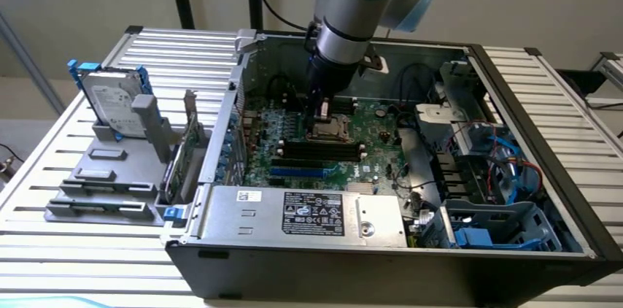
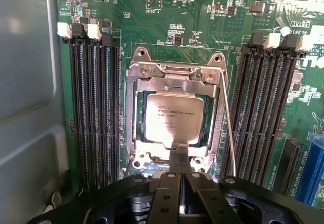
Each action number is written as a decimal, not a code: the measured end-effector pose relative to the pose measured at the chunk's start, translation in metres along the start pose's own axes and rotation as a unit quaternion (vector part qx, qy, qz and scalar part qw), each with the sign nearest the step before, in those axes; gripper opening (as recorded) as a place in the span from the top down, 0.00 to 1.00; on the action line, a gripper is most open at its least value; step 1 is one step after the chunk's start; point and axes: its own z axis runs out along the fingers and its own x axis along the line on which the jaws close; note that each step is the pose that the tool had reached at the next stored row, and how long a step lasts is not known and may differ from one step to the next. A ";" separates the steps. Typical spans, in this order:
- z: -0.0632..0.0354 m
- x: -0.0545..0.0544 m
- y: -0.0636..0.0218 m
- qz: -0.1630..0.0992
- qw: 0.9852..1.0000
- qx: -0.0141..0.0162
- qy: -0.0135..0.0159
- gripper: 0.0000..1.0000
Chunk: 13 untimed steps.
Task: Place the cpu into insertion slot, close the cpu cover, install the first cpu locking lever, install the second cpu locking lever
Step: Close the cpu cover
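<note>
— Right at the edge of the insertion slot [image 1: 336, 131], what is the end effector [image 2: 179, 155] doing?

— Its two fingers are pressed together. It holds nothing. The tips are down by the rim of the cpu cover [image 2: 172, 79], and they look like they touch it.

— Where is the cpu [image 2: 171, 118]?

— It lies flat inside the slot. The cover is folded down over it, and the chip's pale top shows through the hole in the middle.

— What is that thin metal lever [image 2: 229, 127]?

— It runs along one side of the slot, just beside the cover. I cannot tell if it is hooked down.

— And farther from the slot?

— Long black memory slots [image 2: 93, 112] sit on both sides of it, on the green board [image 2: 172, 11]. The board is inside the open computer case [image 1: 545, 140]. Well apart from the slot, outside the case, a hard drive [image 1: 112, 104] stands on the tabletop [image 1: 78, 249].
</note>
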 end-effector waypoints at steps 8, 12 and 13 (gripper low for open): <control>-0.0090 -0.008 -0.0160 0.000 1.000 0.001 0.002 0.89; -0.0103 -0.010 -0.0219 0.000 1.000 0.001 0.002 0.89; -0.0103 -0.010 -0.0219 0.000 1.000 0.001 0.002 0.89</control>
